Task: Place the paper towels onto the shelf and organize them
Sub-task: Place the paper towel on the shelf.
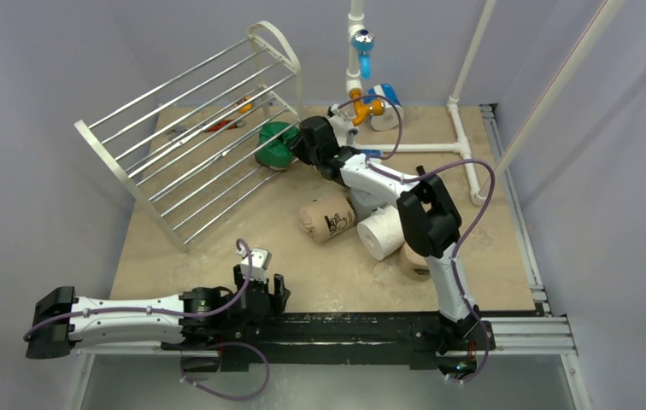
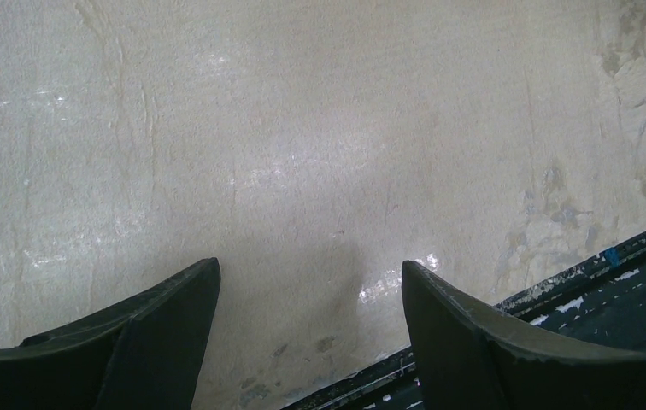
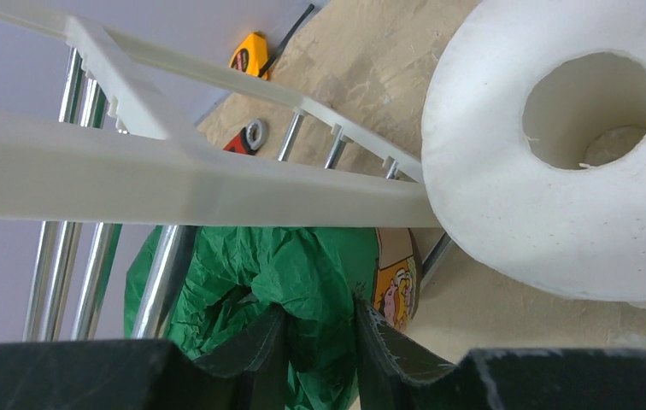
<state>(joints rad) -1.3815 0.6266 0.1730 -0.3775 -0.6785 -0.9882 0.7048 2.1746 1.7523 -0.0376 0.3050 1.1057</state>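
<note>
The white-framed shelf with silver rods stands at the back left; its frame crosses the right wrist view. My right gripper is shut on the wrapper end of a green paper towel roll, held at the shelf's right end; it shows in the right wrist view between the fingers. A plain white roll lies just beside it. A printed tan roll, a white roll, a part-hidden tan roll and a blue-white roll lie on the table. My left gripper is open and empty near the front edge.
A white pipe frame with blue and orange fittings stands at the back right. A yellow tape measure and a red tool lie under the shelf. A black rail runs along the front edge.
</note>
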